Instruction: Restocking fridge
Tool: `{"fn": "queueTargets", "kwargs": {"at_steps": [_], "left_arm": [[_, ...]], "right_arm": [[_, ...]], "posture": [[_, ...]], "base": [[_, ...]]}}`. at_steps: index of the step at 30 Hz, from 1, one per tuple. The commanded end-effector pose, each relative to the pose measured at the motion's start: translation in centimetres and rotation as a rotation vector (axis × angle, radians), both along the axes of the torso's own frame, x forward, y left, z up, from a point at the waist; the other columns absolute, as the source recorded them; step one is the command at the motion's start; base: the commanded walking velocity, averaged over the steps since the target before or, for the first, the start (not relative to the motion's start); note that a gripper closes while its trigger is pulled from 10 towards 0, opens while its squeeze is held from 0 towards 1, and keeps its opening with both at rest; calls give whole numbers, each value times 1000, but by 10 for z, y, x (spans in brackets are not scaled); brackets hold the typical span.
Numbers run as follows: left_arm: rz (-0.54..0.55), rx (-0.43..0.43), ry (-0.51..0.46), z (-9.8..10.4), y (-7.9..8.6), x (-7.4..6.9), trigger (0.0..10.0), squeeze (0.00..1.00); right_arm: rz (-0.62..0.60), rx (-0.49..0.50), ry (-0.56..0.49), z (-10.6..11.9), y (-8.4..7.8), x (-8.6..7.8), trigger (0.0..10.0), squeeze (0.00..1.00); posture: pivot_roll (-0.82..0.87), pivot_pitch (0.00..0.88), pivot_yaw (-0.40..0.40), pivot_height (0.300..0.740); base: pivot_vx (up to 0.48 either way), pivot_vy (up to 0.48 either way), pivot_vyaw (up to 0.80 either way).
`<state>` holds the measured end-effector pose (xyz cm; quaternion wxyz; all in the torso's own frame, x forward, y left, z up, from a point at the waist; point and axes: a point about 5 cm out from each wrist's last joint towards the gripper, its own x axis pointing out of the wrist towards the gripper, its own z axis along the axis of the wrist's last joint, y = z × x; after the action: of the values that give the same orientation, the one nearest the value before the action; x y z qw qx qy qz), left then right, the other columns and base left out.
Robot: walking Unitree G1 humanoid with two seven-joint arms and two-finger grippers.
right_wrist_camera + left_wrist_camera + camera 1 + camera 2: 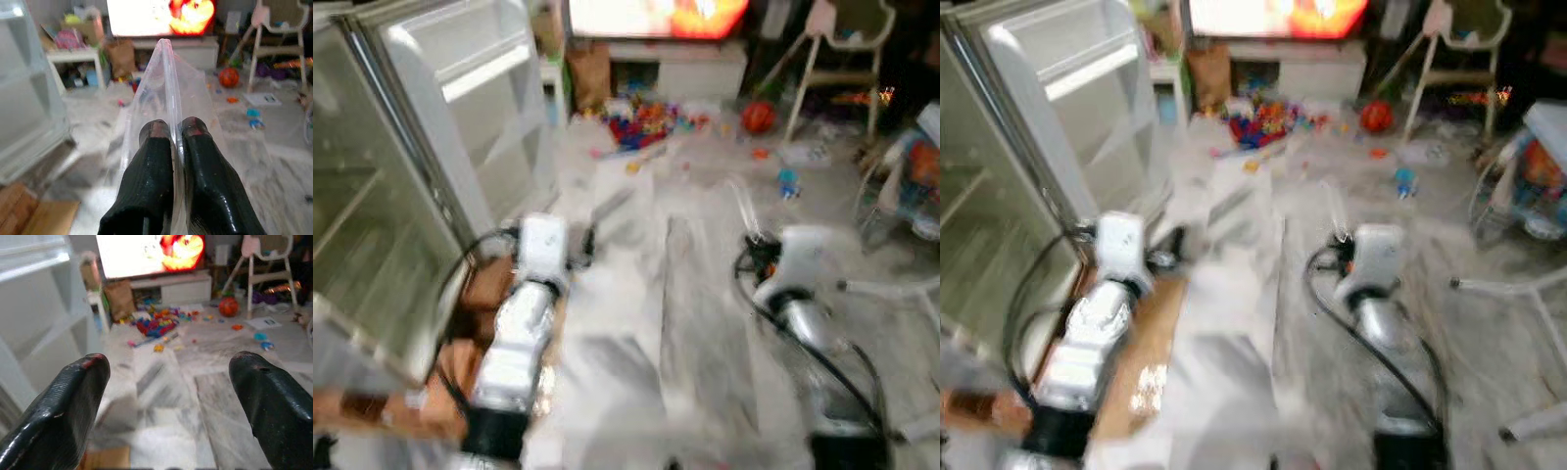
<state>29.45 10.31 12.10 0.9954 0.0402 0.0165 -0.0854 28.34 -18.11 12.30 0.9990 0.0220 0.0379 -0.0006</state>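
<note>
The head views are pretty blurry here, but the layout is readable: the fridge (372, 206) stands open on the robot's left, its door (475, 98) swung out with white shelves on the inside, and what's on the fridge's inner shelves can't be made out through the blur. The left hand (168, 369) is spread wide with nothing between its two black fingers (63, 406) — it points out over the marble floor (705, 323) toward the far side of the room, with the white fridge door just off to its side. The right hand (175, 131) is pinched tight on a stiff piece of clear plastic; its fingertips are pressed together with the thin plastic sandwiched between them, and the piece sticks out past the tips like a flat transparent sheet. In the head views that right arm (793, 284) sits out over the floor, well apart from the fridge, while the left arm (524, 313) is near the fridge's lower edge, above some brown cardboard (484, 284) lying on the floor next to it. Farther back there's a TV (656, 15) glowing bright, a heap of colourful toys (641, 122) scattered on the floor in front of it, an orange ball (759, 116) — and a pale high chair (837, 54) off to the robot's right.
</note>
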Motion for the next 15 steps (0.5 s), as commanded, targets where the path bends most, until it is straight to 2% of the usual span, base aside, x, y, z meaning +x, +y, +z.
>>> {"fn": "queueTargets", "kwargs": {"at_steps": [1, 5, 15], "left_arm": [[56, 27, 18, -6, 15, -4, 10000, 0], [89, 15, 72, -20, 17, -7, 10000, 0], [152, 24, 104, -25, 26, -4, 10000, 0]], "right_arm": [[46, 14, -43, 11, 13, 7, 10000, 0], [70, 14, -37, 11, 19, 9, 10000, 0], [106, 29, -21, 7, 25, 6, 10000, 0]], "posture": [[32, 0, -2, 740], [10, 0, -9, 740], [-2, 0, -12, 740]], "base": [[480, 0, 800], [480, 0, 800], [480, 0, 800]]}}
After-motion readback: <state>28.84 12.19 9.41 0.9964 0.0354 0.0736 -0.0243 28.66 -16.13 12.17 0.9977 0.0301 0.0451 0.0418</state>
